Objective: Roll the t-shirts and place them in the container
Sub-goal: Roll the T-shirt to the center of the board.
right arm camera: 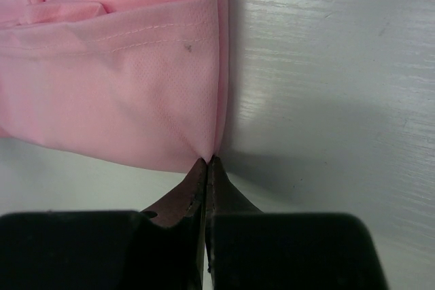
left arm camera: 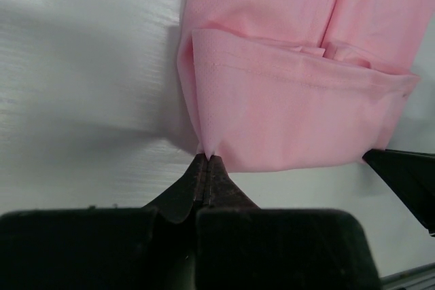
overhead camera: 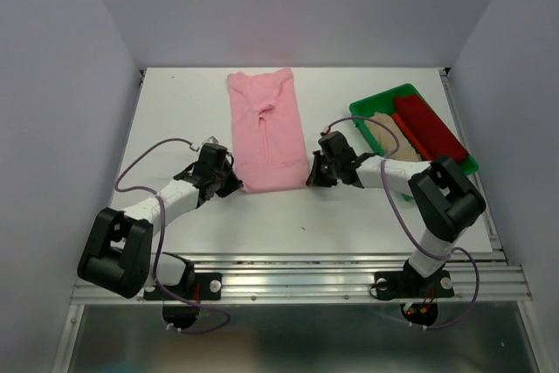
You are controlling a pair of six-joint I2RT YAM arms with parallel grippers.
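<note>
So at this point both sets of my fingers were down at the near end of the pink t-shirt (overhead camera: pixel 265 128), which lay on the table (overhead camera: pixel 175 111) folded into a long strip. Its long axis ran straight away from my fingertips toward the far edge, and that was the bit that mattered: I figured a roll would have to travel along that line, away from me. My left fingers (left arm camera: pixel 205 162) were pressed together on the near left corner, with a little peak of cloth drawn right into the tips. My right fingers (right arm camera: pixel 206 162) were doing the same on the near right corner. So the shirt sat dead ahead of both, spanning the gap between them, neither arm nearer than the other. Just beyond the tips, the hem end looked turned over once. The dark red t-shirt (overhead camera: pixel 430 127) and the beige t-shirt (overhead camera: pixel 383 128) sat off to the right of my right fingers in the green tray (overhead camera: pixel 371 102), well apart from all this.
</note>
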